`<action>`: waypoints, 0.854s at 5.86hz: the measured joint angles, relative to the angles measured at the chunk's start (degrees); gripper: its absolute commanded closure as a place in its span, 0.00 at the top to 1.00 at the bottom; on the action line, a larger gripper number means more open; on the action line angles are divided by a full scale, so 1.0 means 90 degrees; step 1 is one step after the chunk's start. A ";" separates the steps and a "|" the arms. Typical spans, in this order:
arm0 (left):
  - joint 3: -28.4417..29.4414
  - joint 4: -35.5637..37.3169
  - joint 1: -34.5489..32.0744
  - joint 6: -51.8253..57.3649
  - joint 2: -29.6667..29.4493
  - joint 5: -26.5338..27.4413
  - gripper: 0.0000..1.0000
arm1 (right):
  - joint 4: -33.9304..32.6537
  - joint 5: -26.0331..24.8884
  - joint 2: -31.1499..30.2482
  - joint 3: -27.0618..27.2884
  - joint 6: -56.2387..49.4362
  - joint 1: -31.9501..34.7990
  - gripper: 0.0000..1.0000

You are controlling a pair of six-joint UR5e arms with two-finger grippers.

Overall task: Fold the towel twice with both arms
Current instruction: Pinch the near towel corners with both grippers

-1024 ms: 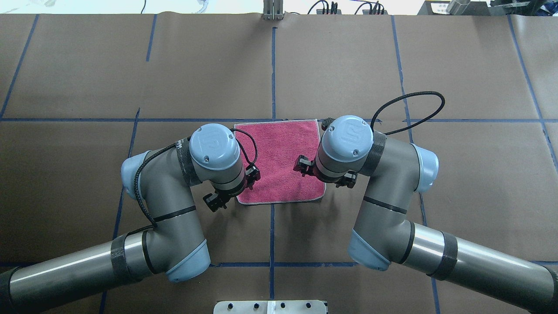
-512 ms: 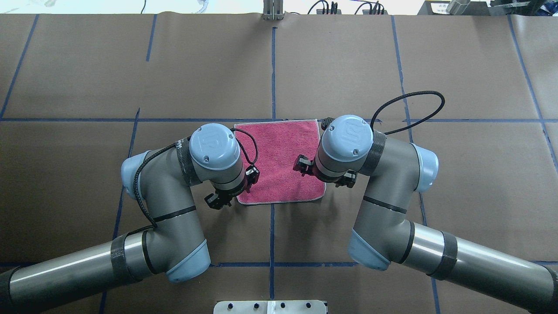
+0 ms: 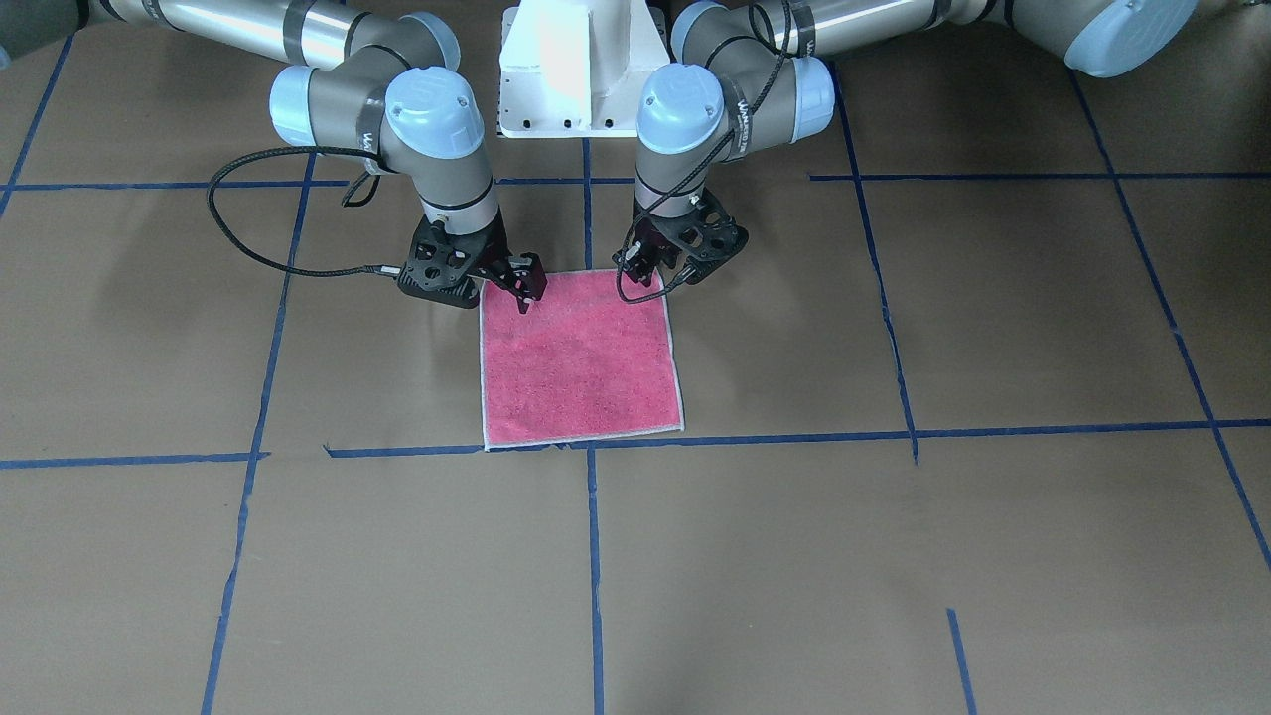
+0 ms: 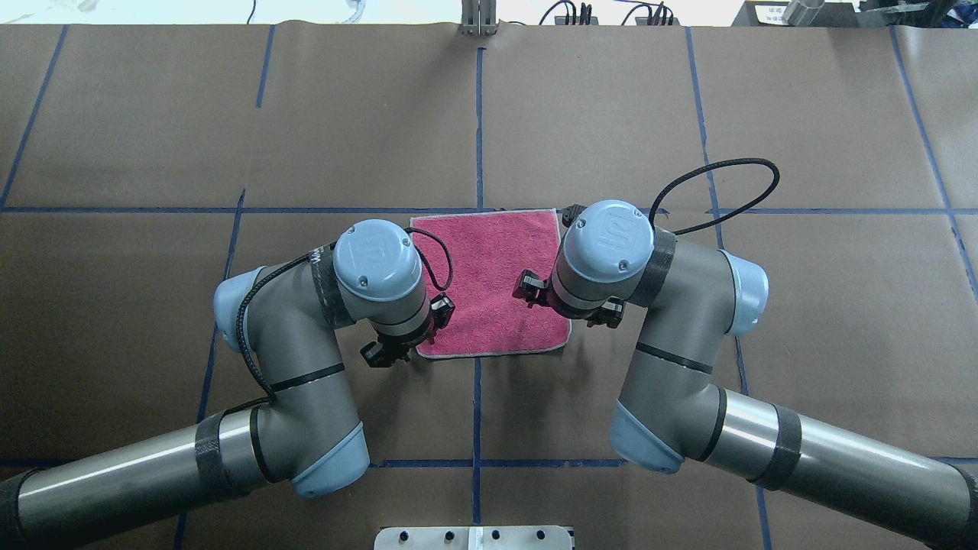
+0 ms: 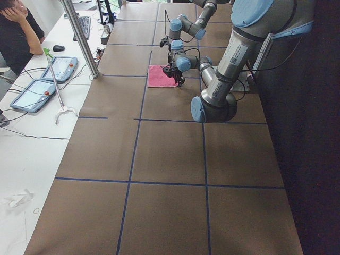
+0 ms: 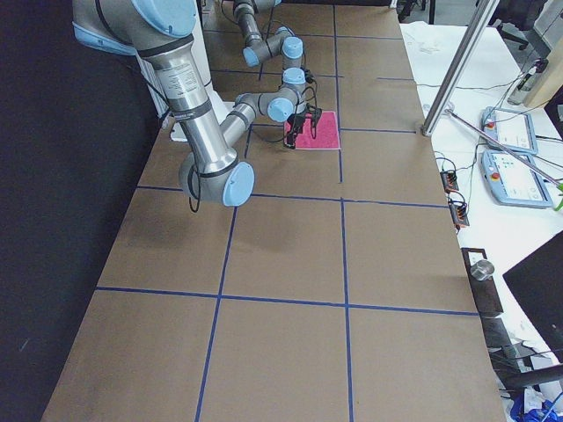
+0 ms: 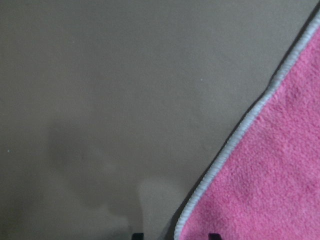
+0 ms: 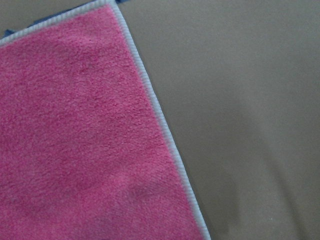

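Left gripper edged nearer towel near corner, jaws half open and closing, empty; right gripper wide; first fold not begun

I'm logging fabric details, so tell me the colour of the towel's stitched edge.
Whitish-grey edge around the pink-red towel; the right wrist-mounted view shows it best.

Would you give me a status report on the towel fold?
Left gripper open, right gripper open, at robot-side corners. Towel flat, pink up, unfolded. No obstruction seen.
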 measured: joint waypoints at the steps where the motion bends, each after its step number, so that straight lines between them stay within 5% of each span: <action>1: -0.0002 0.0001 0.0004 0.0000 -0.0002 0.0000 0.36 | 0.0000 0.0000 0.0001 0.0000 0.0000 0.0006 1.00; 3: 0.0005 -0.0006 0.0008 0.0000 -0.0003 0.0000 0.27 | 0.0000 0.0000 0.0005 0.0000 0.0000 0.0012 1.00; 5: 0.0009 -0.0008 0.0015 0.0000 -0.0003 0.0000 0.05 | 0.0000 0.0000 0.0010 0.0004 0.0000 0.0012 1.00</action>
